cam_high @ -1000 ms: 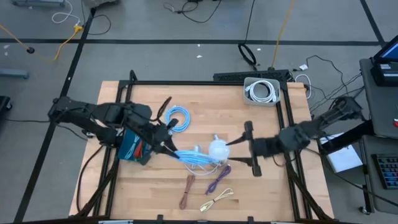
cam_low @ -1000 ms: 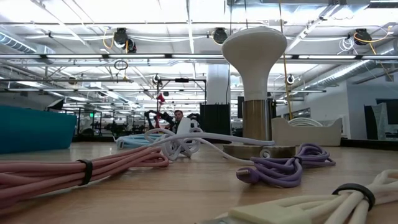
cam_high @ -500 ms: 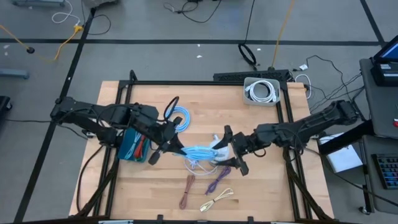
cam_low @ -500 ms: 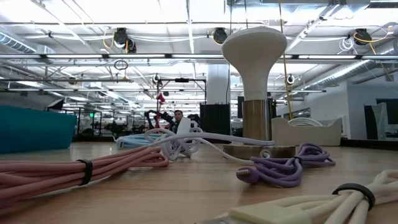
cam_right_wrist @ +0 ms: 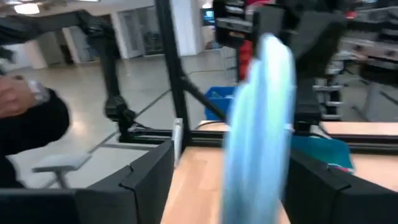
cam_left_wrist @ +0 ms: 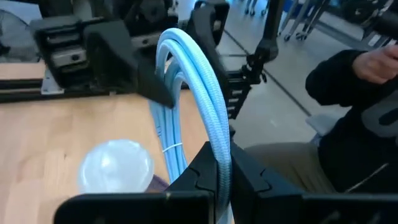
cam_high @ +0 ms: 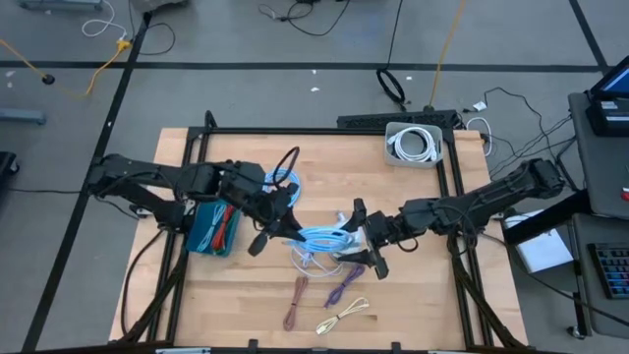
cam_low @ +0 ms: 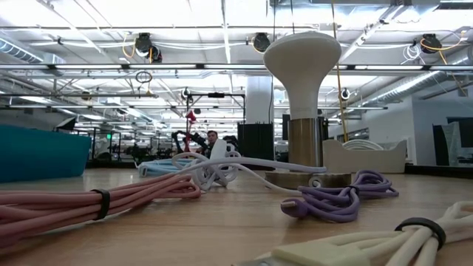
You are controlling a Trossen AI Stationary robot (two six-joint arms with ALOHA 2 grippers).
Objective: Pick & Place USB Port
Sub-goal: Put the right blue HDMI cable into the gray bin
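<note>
My left gripper (cam_high: pixel 285 224) is shut on a light blue cable bundle (cam_high: pixel 320 238) held above the middle of the table. My right gripper (cam_high: pixel 362 236) is open, one finger on either side of the bundle's free end (cam_right_wrist: pixel 258 106); whether they touch it I cannot tell. The white domed USB hub (cam_left_wrist: pixel 118 165) stands on the table below the bundle, and in the low view it stands upright (cam_low: pixel 301 63) on its metal base. In the high view the bundle and my right gripper mostly cover it. My left gripper pinches one end of the blue bundle's loop (cam_left_wrist: pixel 219 155) between its two fingers, several strands together. The fingers come from the table's left, nearly level. The bundle reaches out past the fingertips toward the right arm, lifted clear of the table.
A second blue coil (cam_high: pixel 283 185) lies behind the left gripper, and a teal box (cam_high: pixel 210 229) lies under the left arm. Pink (cam_high: pixel 295 301), purple (cam_high: pixel 344 283) and cream (cam_high: pixel 342 315) cable bundles lie toward the near edge. A white bin (cam_high: pixel 413 144) holding a white cable stands far right.
My left gripper has carried the blue bundle toward the table's right, and the bundle now lies more level above the hub. My right gripper has moved toward the table's left and rolled, and its open fingers have come round the bundle's free end.
</note>
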